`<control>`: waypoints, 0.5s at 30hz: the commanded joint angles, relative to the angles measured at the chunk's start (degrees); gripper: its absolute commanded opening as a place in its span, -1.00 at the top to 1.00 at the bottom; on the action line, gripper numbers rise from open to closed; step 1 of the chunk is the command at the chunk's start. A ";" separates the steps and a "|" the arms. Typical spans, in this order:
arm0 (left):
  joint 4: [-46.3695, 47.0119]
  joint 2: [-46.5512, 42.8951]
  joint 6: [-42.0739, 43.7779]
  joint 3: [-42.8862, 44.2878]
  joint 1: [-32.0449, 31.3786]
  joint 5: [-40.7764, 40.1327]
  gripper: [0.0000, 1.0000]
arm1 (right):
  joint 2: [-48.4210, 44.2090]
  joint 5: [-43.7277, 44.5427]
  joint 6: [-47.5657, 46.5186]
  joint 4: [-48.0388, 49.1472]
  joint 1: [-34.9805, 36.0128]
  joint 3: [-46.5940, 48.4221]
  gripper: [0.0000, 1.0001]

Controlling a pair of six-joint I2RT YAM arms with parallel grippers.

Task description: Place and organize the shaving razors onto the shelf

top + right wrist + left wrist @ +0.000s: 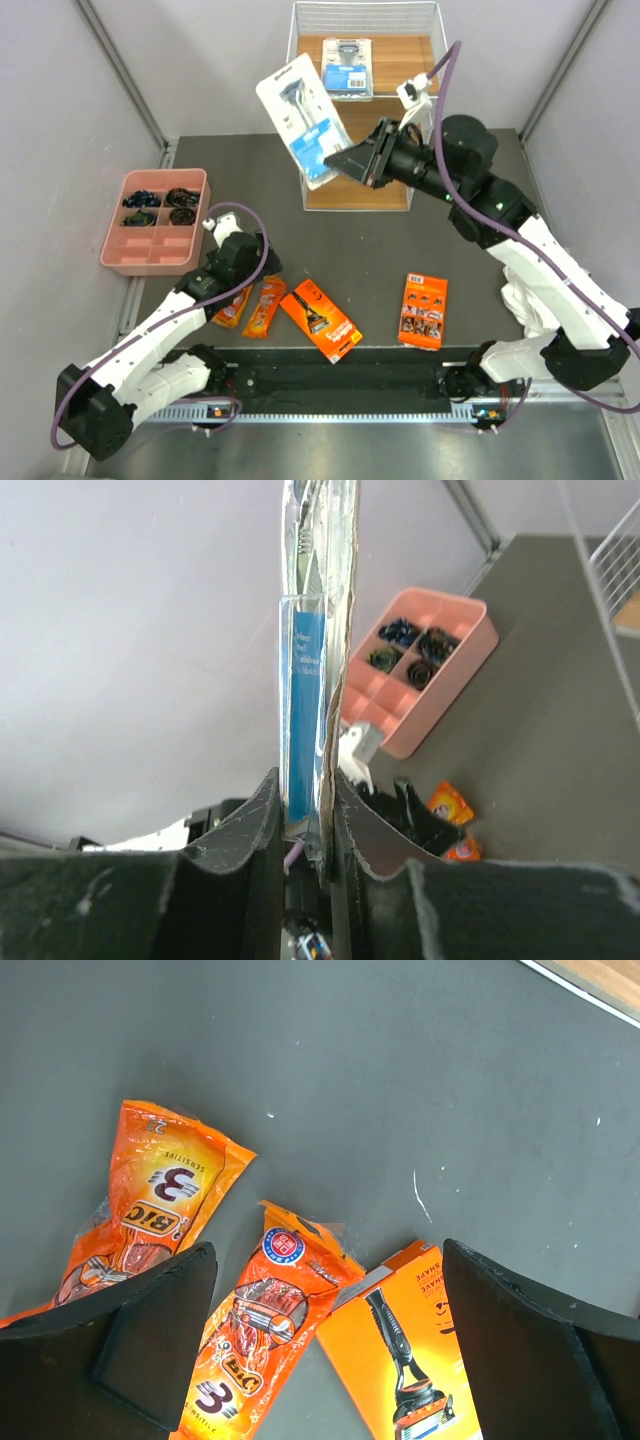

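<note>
Right hand [345,160] is closed on the lower edge of a clear-and-blue blister card [300,115]. This card is held raised and tilted above the dark bench [350,250], at the front left corner of the tall white wire-frame shelf [400,52]. Whether the card touches the wire frame cannot be told. In the right wrist view the card is seen edge-on, pinched between the two fingers [240,830].

A second clear-and-blue blister card [347,67] is laid flat on the upper wooden board of the shelf.

The left hand [330,1300] is held open, low over the bench, with its jaws spread wide. Below it, a first small orange pouch [150,1190] and a second small orange pouch [265,1320] are laid side by side. A long orange-black box [320,320] is placed just beside the second pouch. An orange card [423,311] is laid flat on the bench, well apart from the box, near the right arm's base.

A pink compartment tray [155,222] holding small dark items is positioned at the left edge of the bench.
</note>
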 commanded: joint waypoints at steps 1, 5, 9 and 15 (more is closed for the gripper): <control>0.78 0.40 1.35 0.17 0.21 1.08 -0.98 | 1.78 -1.79 0.02 0.21 -4.79 9.00 1.00; 2.18 0.75 2.23 -0.09 0.13 3.19 -0.98 | 2.84 -3.19 2.66 1.17 -9.62 10.60 1.00; 2.54 0.84 2.58 -0.01 0.13 4.07 -0.98 | 3.90 -5.04 4.68 1.26 -14.29 12.09 1.00; 3.15 1.28 3.55 -0.18 0.21 5.04 -0.98 | 4.78 -4.26 6.88 -0.84 -20.08 14.64 1.00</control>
